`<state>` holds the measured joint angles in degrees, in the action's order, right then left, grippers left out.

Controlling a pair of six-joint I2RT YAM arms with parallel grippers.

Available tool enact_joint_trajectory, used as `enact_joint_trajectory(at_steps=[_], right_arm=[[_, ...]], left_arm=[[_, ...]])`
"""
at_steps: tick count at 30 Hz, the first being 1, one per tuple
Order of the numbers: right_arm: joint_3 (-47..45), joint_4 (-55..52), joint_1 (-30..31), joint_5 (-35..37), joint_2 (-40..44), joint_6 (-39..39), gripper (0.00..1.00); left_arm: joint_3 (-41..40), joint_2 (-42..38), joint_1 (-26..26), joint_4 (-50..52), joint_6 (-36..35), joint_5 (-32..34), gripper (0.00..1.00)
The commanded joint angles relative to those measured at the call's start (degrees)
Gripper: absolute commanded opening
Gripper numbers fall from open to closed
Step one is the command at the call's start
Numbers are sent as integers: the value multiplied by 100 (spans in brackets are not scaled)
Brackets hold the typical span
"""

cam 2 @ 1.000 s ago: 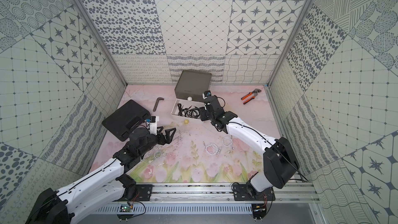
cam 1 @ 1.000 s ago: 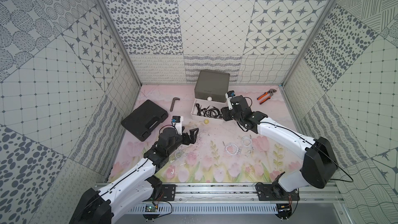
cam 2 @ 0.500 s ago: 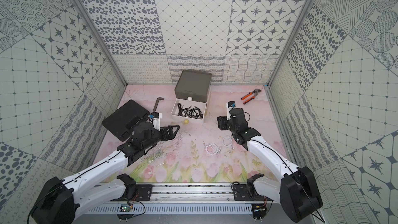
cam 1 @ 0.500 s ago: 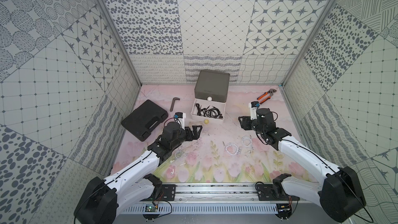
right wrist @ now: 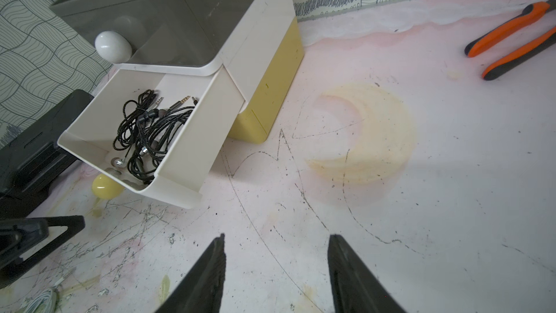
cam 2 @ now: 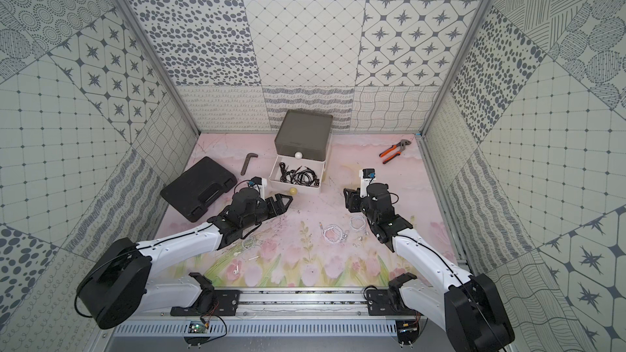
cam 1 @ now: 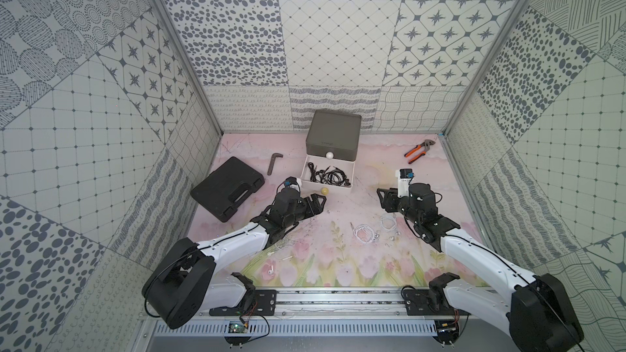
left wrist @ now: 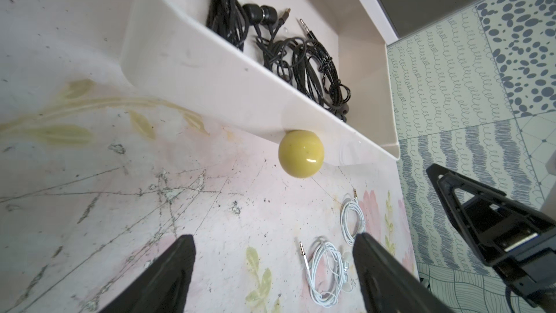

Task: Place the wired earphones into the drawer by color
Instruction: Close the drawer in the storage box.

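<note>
The drawer (cam 1: 333,137) stands at the back of the tabletop (cam 1: 352,204), its grey top tier shut and its white middle tier (right wrist: 180,158) pulled out toward the arms. A flat black case (cam 1: 227,193) lies to the drawer's left. The left end effector (left wrist: 272,236) hovers just in front of the pulled-out tier, fingers apart and empty, facing the yellow ball knob (left wrist: 301,153) at that tier's front edge. The right end effector (right wrist: 276,237) hangs to the drawer's front right, fingers likewise apart with nothing between them. Orange-handled pliers (cam 1: 418,152) lie well to the drawer's right. A bent hex key (cam 1: 273,162) lies between the drawer and the case. Black wired earphones (cam 1: 327,176) lie tangled inside the white tier. White wired earphones (cam 1: 364,233) lie coiled on the tabletop in front of the drawer, apart from it.
</note>
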<state>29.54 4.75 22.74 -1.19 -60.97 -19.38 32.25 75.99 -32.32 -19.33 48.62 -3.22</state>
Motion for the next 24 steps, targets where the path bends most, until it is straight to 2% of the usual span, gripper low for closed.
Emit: enact_joint_trajectory(at_steps=[1,6,12,24], right_arm=[[-36,377,-19,-105,79,-84,58],[-33,355,-17,-144,145,-95,58],[-60,347,-17,-152,222,-91,58],[-62,377,-18,-218,213,-95,58]], left_arm=[[206,429,-107,-913,452,340,80],[355,777,-139,-1218,537,368,67],[458,978,-158,-1429,545,457,56],[482,1171,-154,-1808,494,760,44]])
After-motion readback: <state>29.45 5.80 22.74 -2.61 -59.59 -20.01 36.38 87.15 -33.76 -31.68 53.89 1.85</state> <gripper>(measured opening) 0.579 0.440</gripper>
